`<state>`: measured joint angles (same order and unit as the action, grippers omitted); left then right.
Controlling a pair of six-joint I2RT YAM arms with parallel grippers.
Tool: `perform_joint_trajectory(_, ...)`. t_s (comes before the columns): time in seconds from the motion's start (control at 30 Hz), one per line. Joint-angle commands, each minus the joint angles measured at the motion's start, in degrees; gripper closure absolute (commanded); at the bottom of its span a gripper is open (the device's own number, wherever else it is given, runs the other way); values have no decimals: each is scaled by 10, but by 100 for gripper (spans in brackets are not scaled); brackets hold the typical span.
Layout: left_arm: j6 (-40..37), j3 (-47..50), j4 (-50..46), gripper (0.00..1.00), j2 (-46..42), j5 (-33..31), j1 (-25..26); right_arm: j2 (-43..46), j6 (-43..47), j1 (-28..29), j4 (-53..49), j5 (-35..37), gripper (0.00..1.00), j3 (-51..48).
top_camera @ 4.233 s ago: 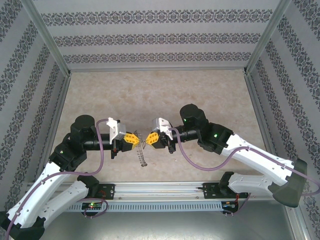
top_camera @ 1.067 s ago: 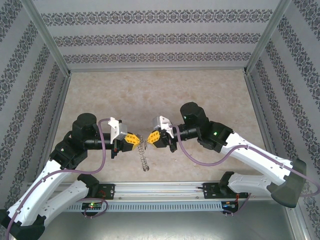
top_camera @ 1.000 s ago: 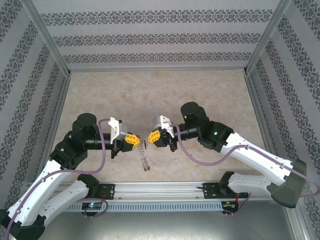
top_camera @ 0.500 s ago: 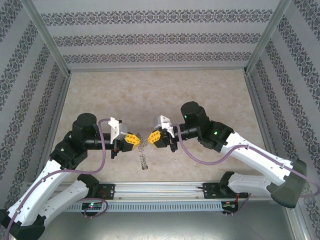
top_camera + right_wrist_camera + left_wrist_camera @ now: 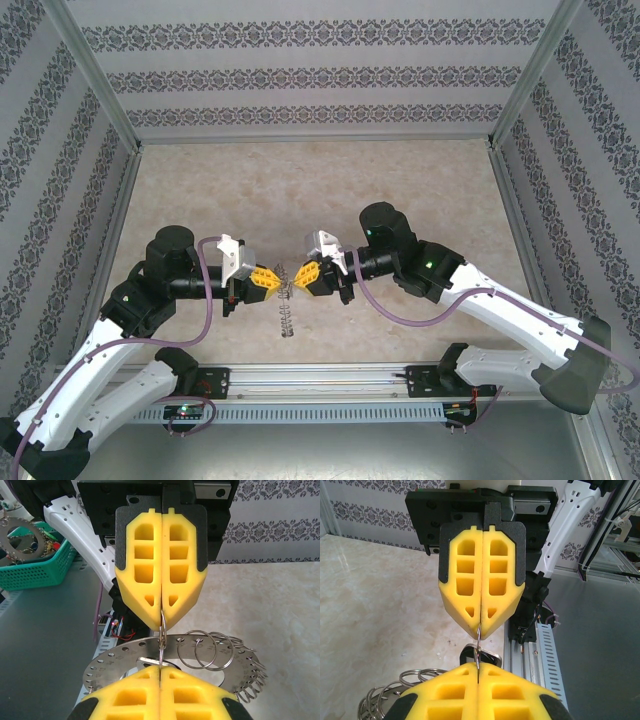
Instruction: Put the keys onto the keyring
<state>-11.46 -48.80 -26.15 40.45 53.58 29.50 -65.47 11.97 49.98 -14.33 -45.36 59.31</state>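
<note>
My left gripper (image 5: 272, 283) and right gripper (image 5: 299, 277) meet tip to tip above the table's near middle, both shut. Each pinches one end of a small wire loop (image 5: 162, 639), seen edge-on (image 5: 478, 645). That loop passes through a hole in the keyring (image 5: 115, 662), a flat grey disc with numbered holes and several silvery loops (image 5: 207, 650). From above, the keyring (image 5: 286, 316) hangs edge-on below the tips. The keys show as a small dark piece (image 5: 490, 657) with a pale end (image 5: 148, 660), right under the pinched loop. I cannot tell whether it sits on the loop.
A green basket (image 5: 30, 565) with another perforated disc stands off the table beyond the left arm. The aluminium rail (image 5: 320, 378) and slotted cable duct (image 5: 545, 665) run along the near edge. Patterned walls close in the marble tabletop (image 5: 320, 190) on three sides.
Both grippers stay shut and tip to tip, drifting very slightly. The keyring hanging below them has swung a little.
</note>
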Motion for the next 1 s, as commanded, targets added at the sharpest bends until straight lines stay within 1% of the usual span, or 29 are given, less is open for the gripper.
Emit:
perform_joint_trajectory(0.0, -11, -19, 26, 100, -2, 16, -7, -5, -5, -1, 17, -19, 100, 15)
perform_joint_trajectory(0.63, -18, -21, 11, 100, 10, 18, -7, -16, 1, 1, 20, -32, 100, 28)
perform_joint_trajectory(0.97, -17, -19, 13, 100, 12, 19, -6, -25, 8, 8, 1, -30, 100, 33)
